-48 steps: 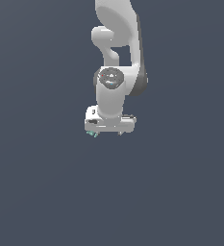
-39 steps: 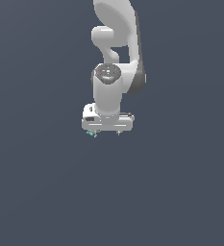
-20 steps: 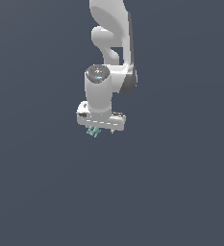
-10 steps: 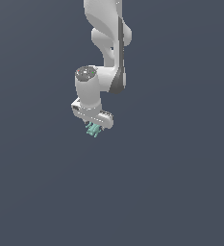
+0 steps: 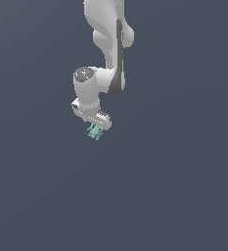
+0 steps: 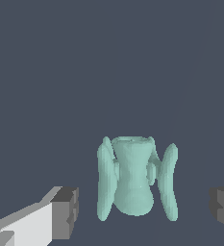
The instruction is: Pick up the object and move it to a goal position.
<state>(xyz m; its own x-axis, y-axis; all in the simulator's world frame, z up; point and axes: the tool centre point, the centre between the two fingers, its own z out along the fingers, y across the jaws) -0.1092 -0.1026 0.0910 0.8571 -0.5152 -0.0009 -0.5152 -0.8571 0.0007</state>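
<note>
The object (image 5: 94,132) is a tiny teal-green knobbly piece on the dark grey ground. It sits just under the white hand of my gripper (image 5: 95,128) in the exterior view. In the wrist view the object (image 6: 135,180) stands between my gripper (image 6: 144,211) fingers. One grey fingertip (image 6: 65,214) and the other (image 6: 223,210) are wide apart, with a clear gap on each side of the object. The gripper is open and touches nothing that I can see.
The white-and-grey arm (image 5: 108,44) reaches down from the top of the exterior view. A plain dark grey ground (image 5: 174,186) fills the surroundings.
The arm has swung toward the exterior view's left and the hand has turned to a slant. The teal object has stayed at nearly the same spot under the gripper.
</note>
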